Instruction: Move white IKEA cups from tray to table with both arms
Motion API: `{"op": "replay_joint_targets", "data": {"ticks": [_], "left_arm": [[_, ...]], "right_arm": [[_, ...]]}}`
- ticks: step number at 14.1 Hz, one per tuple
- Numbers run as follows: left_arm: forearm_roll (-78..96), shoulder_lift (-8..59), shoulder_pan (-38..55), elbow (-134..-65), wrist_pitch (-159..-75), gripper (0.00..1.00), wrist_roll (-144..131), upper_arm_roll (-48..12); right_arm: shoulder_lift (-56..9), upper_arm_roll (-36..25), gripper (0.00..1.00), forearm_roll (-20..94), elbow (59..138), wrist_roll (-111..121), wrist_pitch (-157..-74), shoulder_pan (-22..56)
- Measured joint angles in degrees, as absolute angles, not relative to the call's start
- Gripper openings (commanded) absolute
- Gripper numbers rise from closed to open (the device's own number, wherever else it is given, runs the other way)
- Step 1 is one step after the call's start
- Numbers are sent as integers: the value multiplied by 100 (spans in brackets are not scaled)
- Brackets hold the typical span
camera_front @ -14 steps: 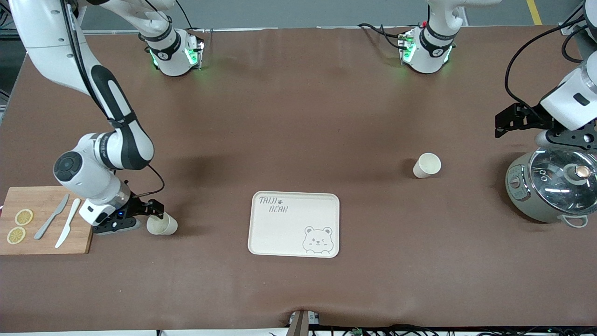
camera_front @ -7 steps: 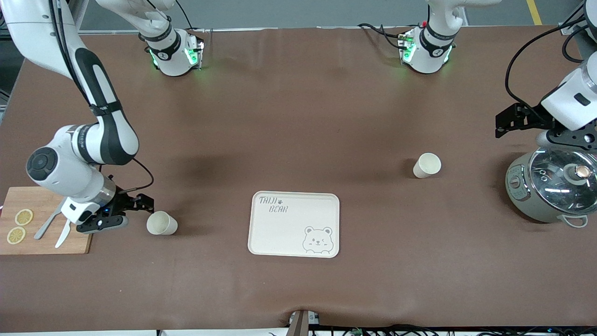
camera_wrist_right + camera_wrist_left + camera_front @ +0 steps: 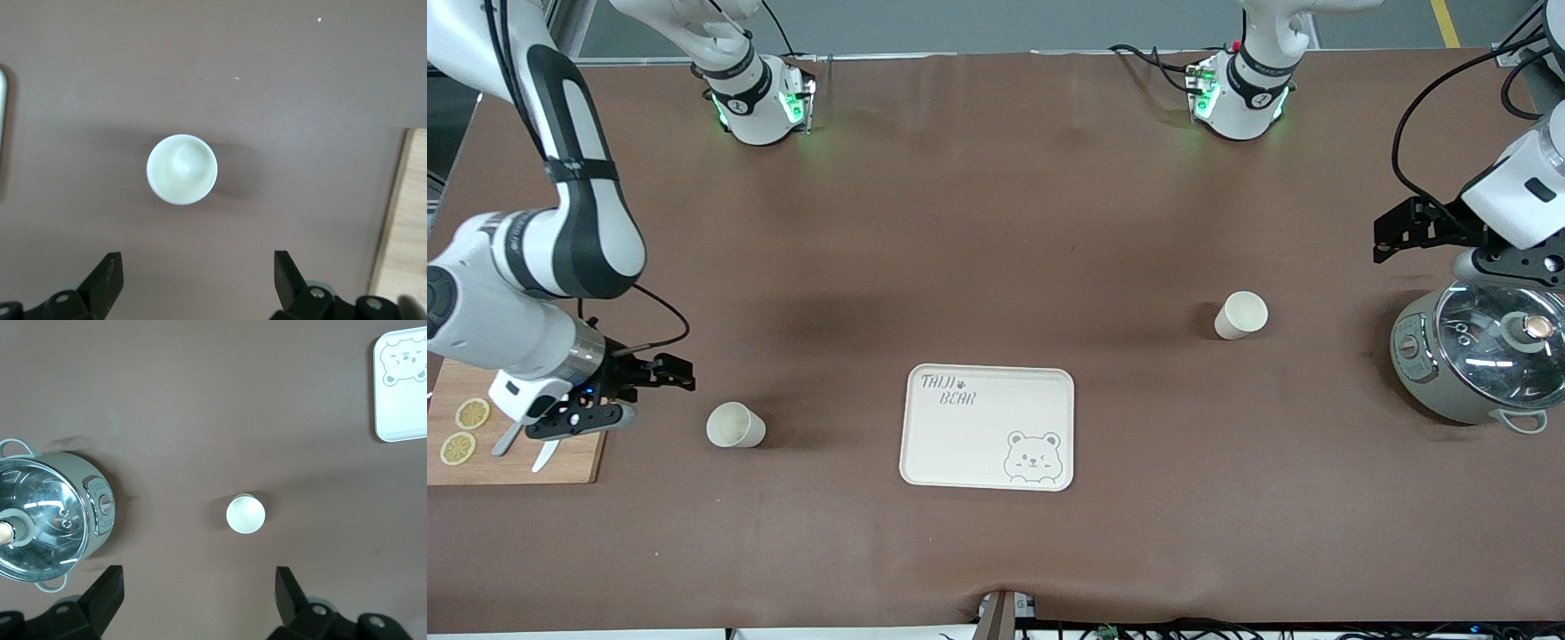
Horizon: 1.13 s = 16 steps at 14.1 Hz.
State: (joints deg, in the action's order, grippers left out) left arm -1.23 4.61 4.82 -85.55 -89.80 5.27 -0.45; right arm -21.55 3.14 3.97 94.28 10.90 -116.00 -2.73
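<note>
Lettering on tray [image 3: 987,427]. Right gripper [image 3: 663,378] over bare table beside one cup [image 3: 735,425], fingers spread, empty. Left gripper [image 3: 1392,233] near the pot [image 3: 1476,360], fingers spread wide, empty; other cup [image 3: 1240,315] well apart.

You see only part of the cutting board [image 3: 560,462]: the right arm [image 3: 525,302] covers its upper portion, hiding the tops of the 2 knives [image 3: 520,440]. The tray [image 3: 400,393] is cut off in the left wrist view.
</note>
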Motion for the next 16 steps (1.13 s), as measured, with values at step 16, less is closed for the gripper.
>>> {"op": "replay_joint_targets", "data": {"ticks": [16], "left_arm": [[-123,488,458,-8554,-8982,100,527,-44]], "right_arm": [[-1828,255,100,178,7253,435,-8818,-284]]}}
